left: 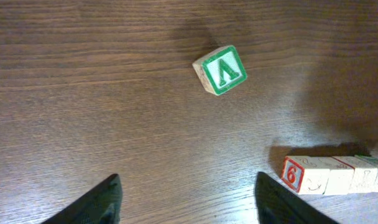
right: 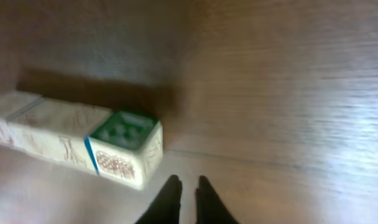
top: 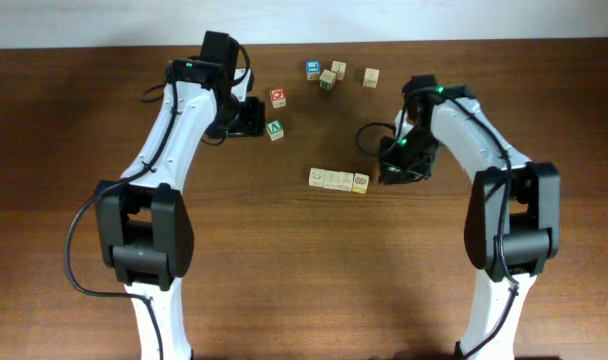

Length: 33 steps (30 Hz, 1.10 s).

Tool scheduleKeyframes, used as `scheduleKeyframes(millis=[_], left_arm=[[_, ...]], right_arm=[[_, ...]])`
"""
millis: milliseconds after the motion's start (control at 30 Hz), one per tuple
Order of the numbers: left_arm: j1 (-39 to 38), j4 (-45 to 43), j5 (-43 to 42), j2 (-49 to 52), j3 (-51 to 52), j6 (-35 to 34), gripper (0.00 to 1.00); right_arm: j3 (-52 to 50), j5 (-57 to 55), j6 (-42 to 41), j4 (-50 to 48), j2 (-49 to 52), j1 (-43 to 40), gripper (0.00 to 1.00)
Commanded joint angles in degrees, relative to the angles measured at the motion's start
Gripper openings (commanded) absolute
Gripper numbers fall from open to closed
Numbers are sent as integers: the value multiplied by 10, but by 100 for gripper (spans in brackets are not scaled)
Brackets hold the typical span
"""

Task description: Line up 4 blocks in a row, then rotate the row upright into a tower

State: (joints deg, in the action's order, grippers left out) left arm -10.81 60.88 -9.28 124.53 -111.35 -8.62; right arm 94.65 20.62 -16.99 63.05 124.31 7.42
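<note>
Several pale-wood blocks (top: pixel 336 180) lie end to end in a row at the table's middle. In the left wrist view the row's end shows a red 6 face (left: pixel 291 174). In the right wrist view its other end block (right: pixel 124 149) has a green top. My right gripper (right: pixel 188 180) is shut with nothing in it, just right of that end block and apart from it (top: pixel 392 172). My left gripper (left: pixel 188 180) is open over bare wood, near the green V cube (left: pixel 221 70) at the back left (top: pixel 249 118).
A red ring cube (top: pixel 278 97) sits behind the green V cube (top: pixel 275 130). Several loose cubes (top: pixel 327 78) and one more (top: pixel 370 76) lie at the back centre. A black cable (top: pixel 366 135) loops beside the right arm.
</note>
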Motion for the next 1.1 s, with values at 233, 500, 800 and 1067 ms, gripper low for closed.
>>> scheduleKeyframes(millis=[233, 500, 800, 1067], left_arm=[[1, -2, -8, 6, -11, 2, 70], [-6, 27, -11, 6, -11, -2, 67], [-5, 32, -119, 13, 47, -47, 0], [-5, -64, -214, 13, 150, -20, 0]], right_arm=[[-51, 22, -21, -102, -4, 39, 10], [-51, 68, -21, -151, -2, 54, 10], [-54, 75, -28, -147, -1, 39, 32], [-60, 79, -19, -152, -1, 34, 4]])
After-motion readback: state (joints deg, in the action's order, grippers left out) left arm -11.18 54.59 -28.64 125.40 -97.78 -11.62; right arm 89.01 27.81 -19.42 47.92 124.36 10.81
